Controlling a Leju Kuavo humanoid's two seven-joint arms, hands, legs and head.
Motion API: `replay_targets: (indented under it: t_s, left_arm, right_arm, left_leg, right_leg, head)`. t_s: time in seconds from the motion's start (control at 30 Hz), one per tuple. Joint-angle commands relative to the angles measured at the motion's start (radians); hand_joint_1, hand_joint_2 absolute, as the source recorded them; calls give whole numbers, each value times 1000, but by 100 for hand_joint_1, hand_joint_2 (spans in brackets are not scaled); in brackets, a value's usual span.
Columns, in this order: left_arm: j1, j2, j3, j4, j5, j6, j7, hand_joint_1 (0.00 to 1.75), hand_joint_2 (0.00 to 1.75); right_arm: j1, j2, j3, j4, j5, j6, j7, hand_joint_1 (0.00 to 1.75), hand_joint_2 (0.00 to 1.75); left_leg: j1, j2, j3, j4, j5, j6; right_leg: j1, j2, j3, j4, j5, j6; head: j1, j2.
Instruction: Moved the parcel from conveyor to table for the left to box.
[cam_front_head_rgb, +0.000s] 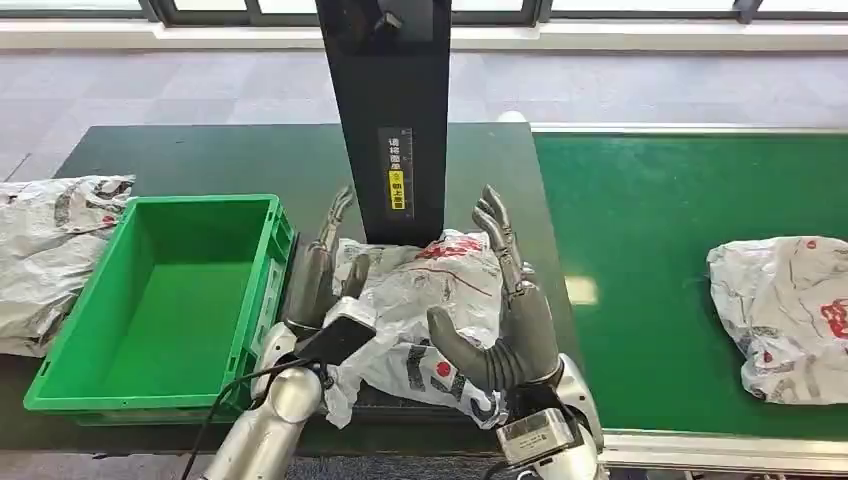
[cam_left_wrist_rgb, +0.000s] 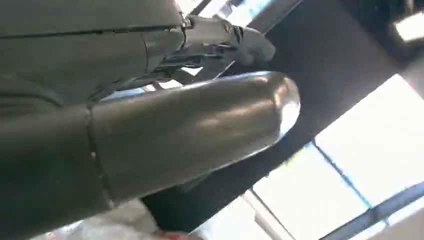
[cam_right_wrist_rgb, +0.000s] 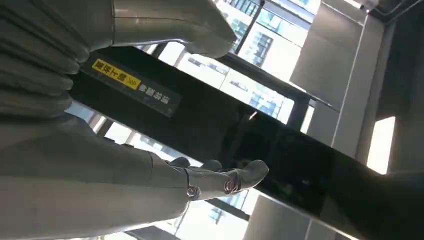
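White crinkled parcel (cam_front_head_rgb: 425, 300) lay between your left hand (cam_front_head_rgb: 318, 268) and right hand (cam_front_head_rgb: 510, 310); both hands' fingers spread, flanking it.

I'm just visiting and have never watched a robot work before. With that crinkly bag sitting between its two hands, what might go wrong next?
The parcel is a soft, crumpled bag lying between the left hand and right hand, both with fingers spread, so it could sag or slip out when lifted. The black post stands right behind it, so raised fingers might knock it. The green crate has its wall close beside the left hand, so the bag could catch on the rim.
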Motion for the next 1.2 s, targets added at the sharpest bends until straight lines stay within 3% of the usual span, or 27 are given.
replay_targets:
  t_s: [0.03,0.07,0.13,0.3,0.57,1.07,1.1,1.13,1.2]
  left_arm:
    - [-60,37,-52,165,-97,-27,13,0,0]
    - [-63,40,-68,201,-163,-16,19,0,175]
    - [-66,48,-89,242,-232,26,21,0,175]
    - [-85,83,-167,426,-410,-69,106,0,175]
    - [-142,66,-189,646,-512,-94,200,0,175]
    - [-163,67,-182,709,-543,-111,222,0,175]
    - [-167,69,-182,717,-546,-103,216,58,175]
    - [-175,67,-180,729,-548,-85,191,175,175]
    - [-182,63,-169,702,-541,-27,153,175,175]
  right_arm:
    - [10,-52,-14,-43,-16,-16,2,0,175]
    - [17,-62,-17,-54,-34,-21,2,0,175]
    - [20,-75,-24,-62,-48,-17,2,0,175]
    - [-23,-96,-31,-41,-97,12,2,0,175]
    - [-73,-67,-34,1,-93,46,2,0,175]
    - [-87,-47,-42,16,-81,68,2,0,175]
    - [-87,-47,-42,19,-81,66,2,0,175]
    - [-86,-50,-41,19,-85,61,2,0,175]
    - [-71,-56,-42,6,-86,46,2,0,175]
  left_leg:
    - [0,-1,2,-2,0,1]
    - [0,-1,2,-2,0,1]
    - [0,-3,3,-2,1,1]
    - [-1,-2,4,-3,1,1]
    - [0,0,2,-2,0,2]
    - [0,2,4,-2,0,2]
    - [-1,1,5,-2,0,2]
    - [0,1,5,-1,0,2]
    - [-1,0,5,-2,1,3]
  right_leg:
    - [0,-2,3,-2,0,0]
    - [0,-2,3,-2,0,0]
    - [0,-4,4,-3,0,1]
    - [0,-3,4,-3,0,1]
    - [0,-1,3,-3,1,1]
    - [0,-1,6,-2,1,1]
    - [0,-2,6,-2,1,2]
    - [0,-2,8,-2,0,2]
    - [0,-3,8,-2,1,2]
  head:
    - [0,0]
    - [0,0]
    - [0,0]
    - [0,0]
    - [0,0]
    - [0,0]
    - [0,0]
    - [0,0]
    - [0,0]
